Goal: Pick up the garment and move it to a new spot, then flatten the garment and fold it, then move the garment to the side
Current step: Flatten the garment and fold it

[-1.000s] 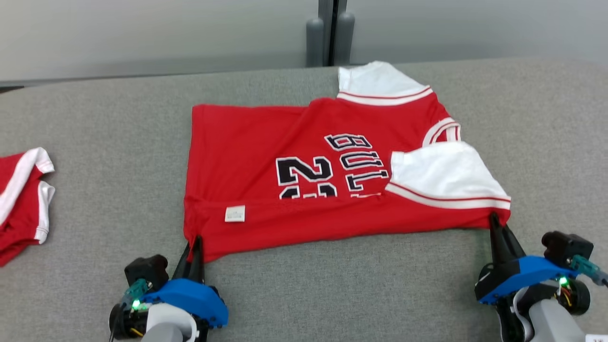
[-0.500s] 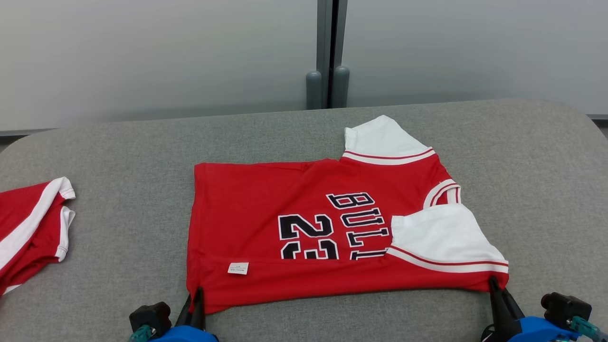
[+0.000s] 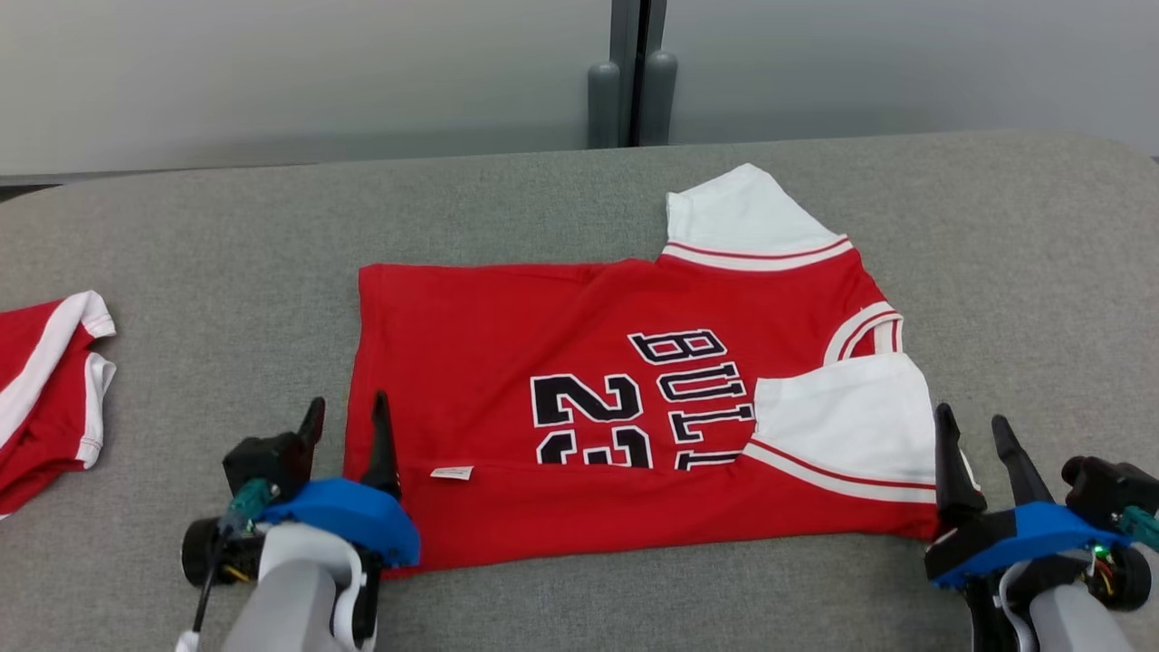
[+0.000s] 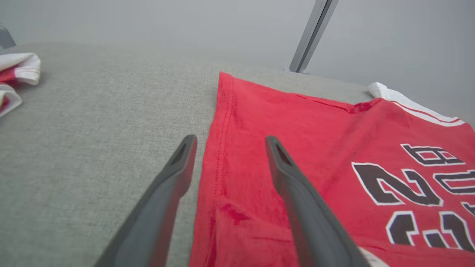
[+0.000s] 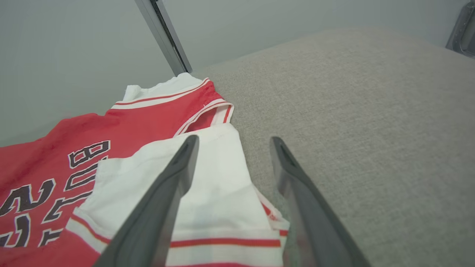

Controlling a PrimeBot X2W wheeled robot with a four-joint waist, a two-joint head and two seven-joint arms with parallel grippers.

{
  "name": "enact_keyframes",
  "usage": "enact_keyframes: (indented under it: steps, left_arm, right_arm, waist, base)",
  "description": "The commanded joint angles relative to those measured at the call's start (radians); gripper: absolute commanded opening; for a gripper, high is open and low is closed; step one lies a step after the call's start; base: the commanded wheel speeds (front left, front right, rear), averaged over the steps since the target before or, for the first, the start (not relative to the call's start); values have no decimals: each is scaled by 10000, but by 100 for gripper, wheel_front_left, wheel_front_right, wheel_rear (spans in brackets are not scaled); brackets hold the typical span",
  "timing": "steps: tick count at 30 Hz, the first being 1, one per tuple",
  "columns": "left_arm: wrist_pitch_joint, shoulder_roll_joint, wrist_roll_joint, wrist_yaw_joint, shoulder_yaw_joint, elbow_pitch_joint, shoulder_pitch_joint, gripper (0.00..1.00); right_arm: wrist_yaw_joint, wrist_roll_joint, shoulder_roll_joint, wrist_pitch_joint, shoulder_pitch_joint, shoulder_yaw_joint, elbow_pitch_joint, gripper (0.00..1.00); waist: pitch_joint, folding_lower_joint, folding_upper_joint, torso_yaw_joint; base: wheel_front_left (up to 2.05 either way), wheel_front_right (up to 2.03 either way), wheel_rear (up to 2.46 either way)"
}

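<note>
With both tools spread wide and gripping nothing, I read the first fold as laid. Noted: left tool [image 3: 349,403] at lower left of the head frame, straddling the jersey [image 3: 579,362] hem edge, half over bare counter [image 3: 181,254]; right tool [image 3: 972,417] at lower right, straddling the white sleeve [image 3: 842,417] edge. Jersey lies flat mid-frame, its near long edge doubled up over the print, likely to narrow it for the next fold. Part of the number [image 3: 589,421] is hidden under that flap [image 3: 634,507]. Second garment [image 3: 45,389], red and white, is cut off at the left edge. Whether either tool touches cloth, I can't tell.
</note>
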Motion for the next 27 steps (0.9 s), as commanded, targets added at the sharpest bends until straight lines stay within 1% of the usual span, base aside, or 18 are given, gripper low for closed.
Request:
enact_keyframes:
  steps: [1,7,16,21,25,26,27]
  left_arm:
    - [-1,99,107,53,18,204,-546,100]
    - [-1,244,46,-102,114,1462,-2125,100]
    - [9,516,-63,-97,295,3021,-4259,100]
    - [1,651,-175,-48,384,3689,-5089,100]
    - [-4,732,-167,-5,406,3882,-5375,100]
    - [-6,731,-153,3,407,3910,-5418,98]
    - [-7,717,-128,0,390,3954,-5451,65]
  right_arm:
    - [1,-38,-10,-50,-241,41,-89,100]
    - [1,-167,108,-51,-829,230,-317,100]
    - [1,-28,183,-51,-1440,649,-871,100]
    - [1,51,188,-51,-1767,854,-1076,100]
    - [1,126,127,-51,-1906,884,-1177,100]
    - [1,148,123,-51,-1942,872,-1196,100]
    - [1,162,113,-51,-1985,870,-1213,100]
  waist:
    - [189,0,0,0]
    - [759,0,0,-166]
    - [1857,0,0,-567]
    - [2338,0,0,-837]
    - [2500,0,0,-928]
    - [2533,0,0,-946]
    - [2555,0,0,-955]
  base:
    - [0,0,0]
    - [0,0,0]
    - [0,0,0]
    - [0,0,0]
    - [0,0,0]
    - [0,0,0]
    - [0,0,0]
